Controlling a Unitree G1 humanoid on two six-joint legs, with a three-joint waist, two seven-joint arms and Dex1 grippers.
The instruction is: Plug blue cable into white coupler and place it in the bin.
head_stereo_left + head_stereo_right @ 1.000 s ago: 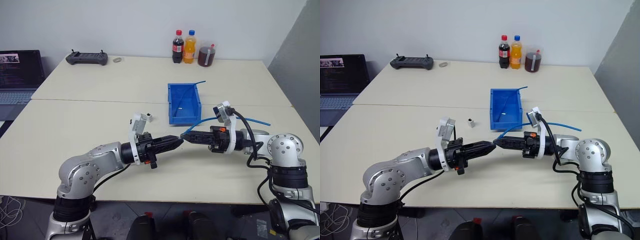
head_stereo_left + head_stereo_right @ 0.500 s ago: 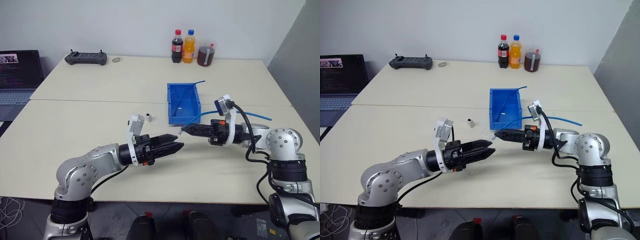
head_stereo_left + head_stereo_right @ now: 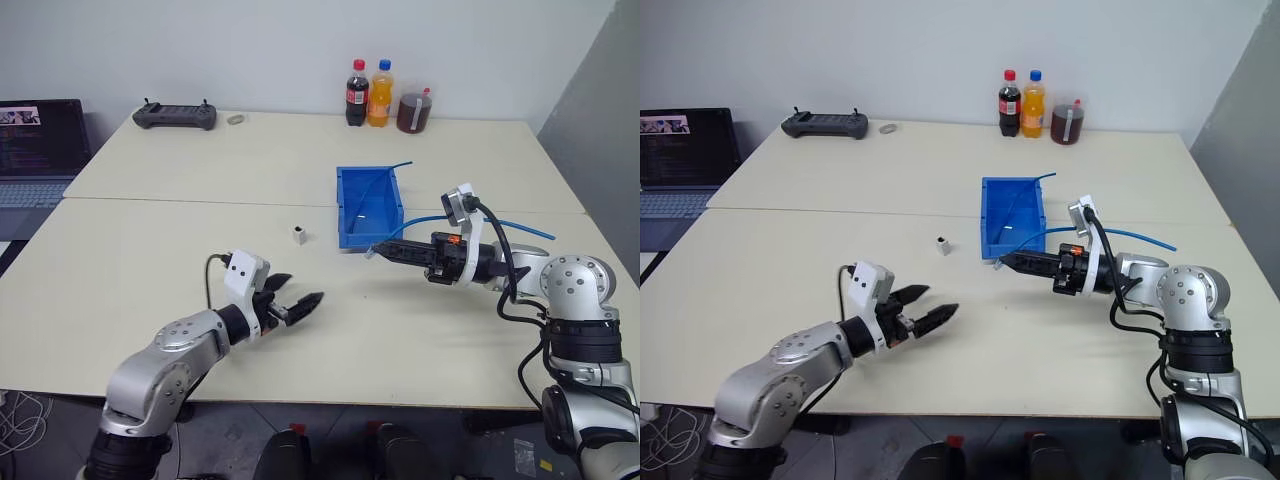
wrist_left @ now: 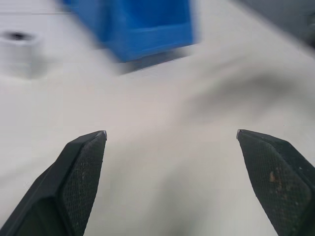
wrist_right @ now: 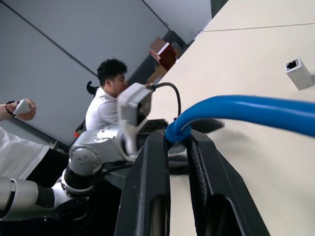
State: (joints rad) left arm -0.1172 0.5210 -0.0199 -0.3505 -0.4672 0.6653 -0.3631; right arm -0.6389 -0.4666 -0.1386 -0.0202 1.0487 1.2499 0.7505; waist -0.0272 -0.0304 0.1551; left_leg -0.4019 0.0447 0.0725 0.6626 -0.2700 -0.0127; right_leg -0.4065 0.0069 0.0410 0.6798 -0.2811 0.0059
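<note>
My right gripper is shut on the plug end of the blue cable, just in front of the bin. The cable arcs back over that arm to the table's right side, and another stretch lies inside the bin. Seen from the right wrist, the cable comes out from between the shut fingers. The white coupler stands alone on the table left of the bin, socket up. My left gripper is open and low over the table, nearer than the coupler, with nothing in it. The left wrist view has the coupler and the bin ahead.
Two soda bottles and a jar of dark drink stand at the table's far edge. A black controller lies at the far left, with a laptop beyond it. People appear in the right wrist view.
My left gripper opened, let go at the right gripper's tip, and drew back left and down toward the table. The right gripper, still holding the cable, edged toward the bin.
</note>
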